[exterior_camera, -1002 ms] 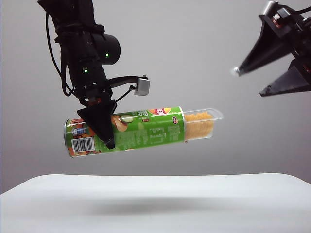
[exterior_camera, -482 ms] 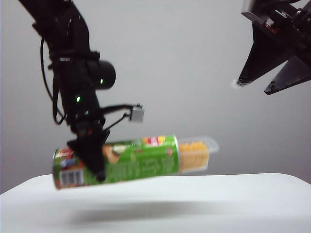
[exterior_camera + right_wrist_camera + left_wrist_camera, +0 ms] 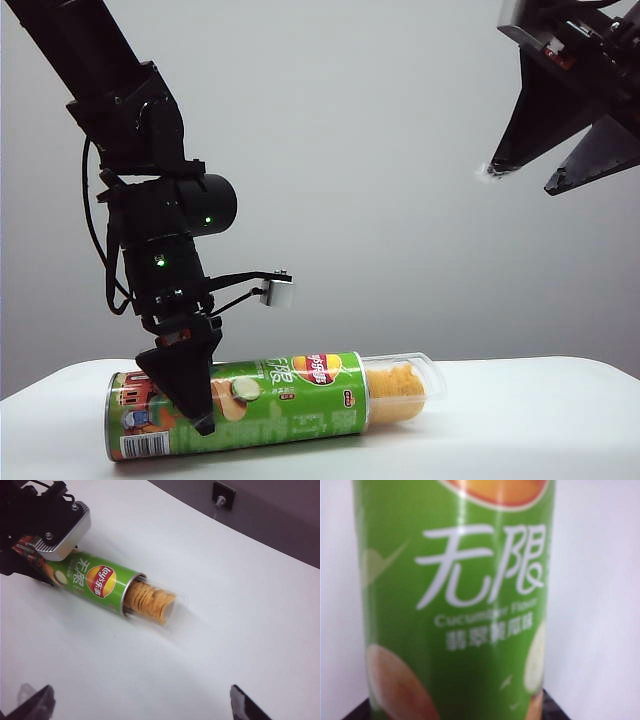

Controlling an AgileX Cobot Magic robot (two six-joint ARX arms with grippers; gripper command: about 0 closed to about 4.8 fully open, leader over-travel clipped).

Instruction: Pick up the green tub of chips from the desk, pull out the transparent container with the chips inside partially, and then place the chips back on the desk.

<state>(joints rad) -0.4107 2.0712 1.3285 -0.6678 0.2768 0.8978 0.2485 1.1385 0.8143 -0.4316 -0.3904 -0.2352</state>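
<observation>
The green tub of chips [image 3: 290,395] lies on its side on the white desk [image 3: 520,420]. The transparent container [image 3: 415,385] sticks partway out of the tub's right-hand end, with the chips [image 3: 392,392] stacked inside it. My left gripper [image 3: 200,410] comes down over the tub near its barcode end, one finger on each side. In the left wrist view the tub [image 3: 455,580] fills the space between the dark jaws; whether they still press on it is unclear. My right gripper [image 3: 518,180] hangs open high at the upper right, far from the tub [image 3: 95,580], and holds nothing.
A grey wall rises behind the desk. The right wrist view shows the desk's curved far edge [image 3: 240,530] and a dark wall plate [image 3: 223,495] beyond it. A small grey box [image 3: 277,292] juts from the left arm above the tub.
My left arm has come down with the tub, which hung in the air and now rests on the desk. The right gripper shifted a little, then stayed still and open.
</observation>
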